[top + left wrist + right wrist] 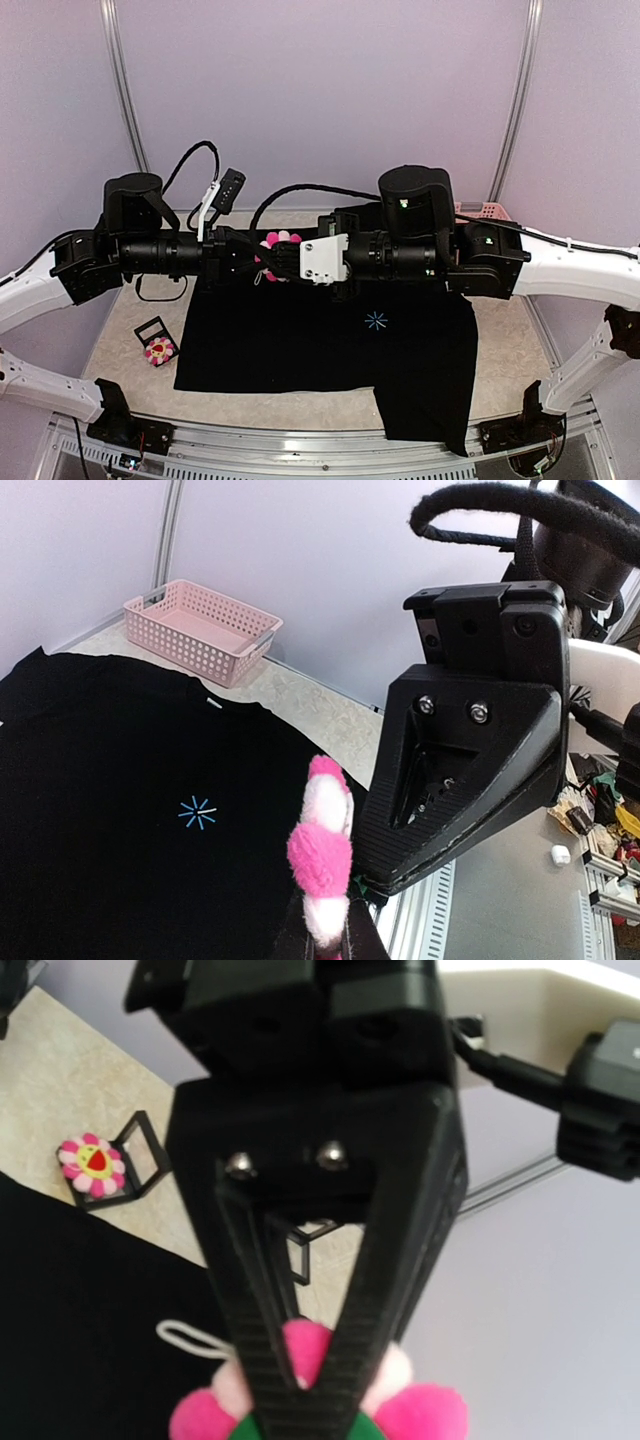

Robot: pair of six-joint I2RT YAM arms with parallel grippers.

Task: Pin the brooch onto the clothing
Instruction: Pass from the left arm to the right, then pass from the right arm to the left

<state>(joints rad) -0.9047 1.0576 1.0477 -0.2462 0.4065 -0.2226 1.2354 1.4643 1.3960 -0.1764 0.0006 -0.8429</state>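
Left pincer (298, 1375) is closed on the brooch (320, 855), which rises edge-on from between its tips in the left wrist view, pink and white petals upward. The right wrist view shows the green back facing the right arm. Right pincer (375, 875) reaches in from the other side with its tips closed at the flower. Only one finger shows broadside, but its jaws are together; whether it touches the plush cannot be told. Both arms meet in the air over the clothing (300, 350). This black T-shirt lies spread flat on the counter (115, 320), with its light-blue starburst mark (376, 320) exposed and unobstructed. The brooch is held clear of the fabric and no part of it appears to touch the shirt. A second flower brooch (158, 349) rests on a small black stand (150, 328) just off the shirt's left edge, well apart from both arms. A pink basket (200, 630) stands beyond the shirt near the back wall. As a judgement of progress, pick-up and lifting are complete, and the two arms seem to be at a mid-air handling stage, perhaps readying the fastener on the green back. Lowering the brooch to the cloth, engaging the pin, and releasing it remain, so the task is roughly at its midpoint, with the fastening itself not yet begun.
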